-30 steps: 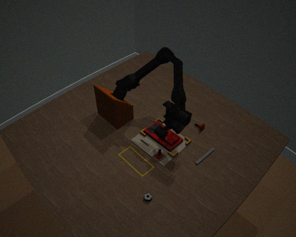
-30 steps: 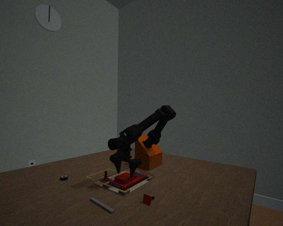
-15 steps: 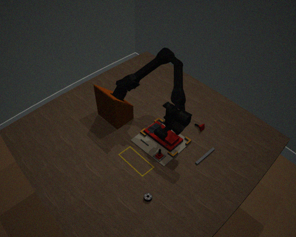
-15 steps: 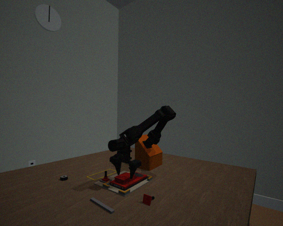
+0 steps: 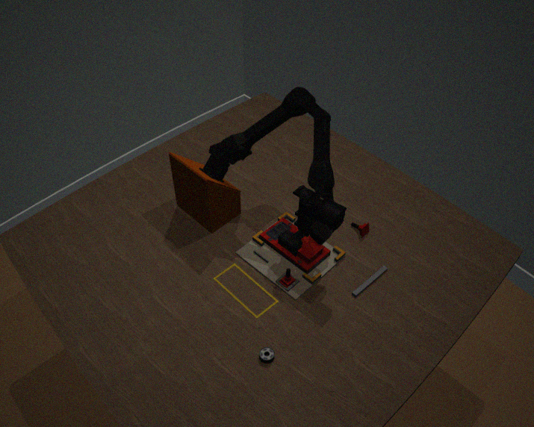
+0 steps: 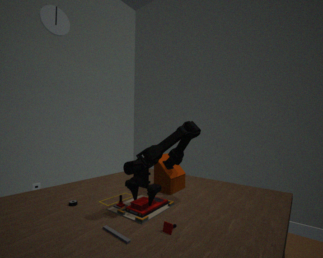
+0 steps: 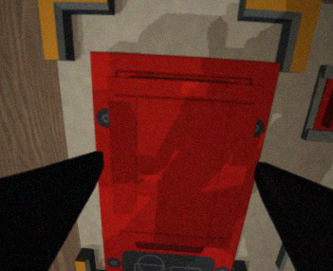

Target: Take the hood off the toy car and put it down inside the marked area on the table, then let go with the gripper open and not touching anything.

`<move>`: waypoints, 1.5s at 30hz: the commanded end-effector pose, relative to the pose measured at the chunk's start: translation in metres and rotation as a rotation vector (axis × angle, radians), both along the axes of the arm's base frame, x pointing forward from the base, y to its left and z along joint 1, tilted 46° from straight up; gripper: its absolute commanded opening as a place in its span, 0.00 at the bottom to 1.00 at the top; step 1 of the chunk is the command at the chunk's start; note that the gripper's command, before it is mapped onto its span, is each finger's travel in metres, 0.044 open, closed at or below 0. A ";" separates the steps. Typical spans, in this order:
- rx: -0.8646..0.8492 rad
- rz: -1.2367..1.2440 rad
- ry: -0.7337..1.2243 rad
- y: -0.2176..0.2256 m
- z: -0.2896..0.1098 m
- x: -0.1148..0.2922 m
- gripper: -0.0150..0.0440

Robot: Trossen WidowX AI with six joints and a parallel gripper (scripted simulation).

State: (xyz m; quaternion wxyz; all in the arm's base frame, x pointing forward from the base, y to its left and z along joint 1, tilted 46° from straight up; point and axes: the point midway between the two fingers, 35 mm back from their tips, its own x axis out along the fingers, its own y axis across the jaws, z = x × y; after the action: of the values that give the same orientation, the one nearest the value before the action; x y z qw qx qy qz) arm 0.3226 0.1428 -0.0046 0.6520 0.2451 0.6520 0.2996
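The red toy car [image 5: 280,233] [image 6: 158,202] sits on a pale board [image 5: 275,271] [image 7: 78,109] with yellow corner brackets. Its red hood [image 5: 309,251] [image 6: 139,205] [image 7: 185,118] is on the car. My gripper [image 5: 305,241] [image 6: 142,201] [image 7: 178,164] is open and points down over the hood. One black finger stands at each long side, close to the hood's edges, and nothing is between them but the hood below. The marked area, a yellow rectangle outline [image 5: 255,282] [image 6: 111,197], lies on the table just beside the board.
An orange block [image 5: 205,197] [image 6: 170,177] carries the arm's base behind the board. A red piece with a black peg [image 5: 287,278] [image 6: 120,203] stands on the board's corner. A grey bar [image 5: 369,281] [image 6: 116,234], another red peg piece [image 5: 361,228] [image 6: 167,227] and a small wheel [image 5: 267,354] [image 6: 72,203] lie on the table.
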 end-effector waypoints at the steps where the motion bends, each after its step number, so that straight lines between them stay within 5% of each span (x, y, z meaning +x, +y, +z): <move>1: 0.005 -0.001 0.004 0.002 -0.002 -0.001 1.00; 4: 0.005 -0.001 0.004 0.003 -0.003 -0.001 1.00; 8: 0.000 0.000 0.000 0.001 -0.001 0.000 0.82; 17: 0.000 0.000 0.000 0.001 -0.001 0.000 0.72; 28: 0.000 0.000 0.000 -0.002 0.002 0.000 0.25; 45: 0.001 -0.001 0.000 -0.010 0.010 0.001 0.25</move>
State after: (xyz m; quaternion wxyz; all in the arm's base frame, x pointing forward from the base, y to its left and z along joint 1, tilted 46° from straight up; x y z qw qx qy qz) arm 0.3230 0.1341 0.0035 0.6509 0.2468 0.6527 0.2989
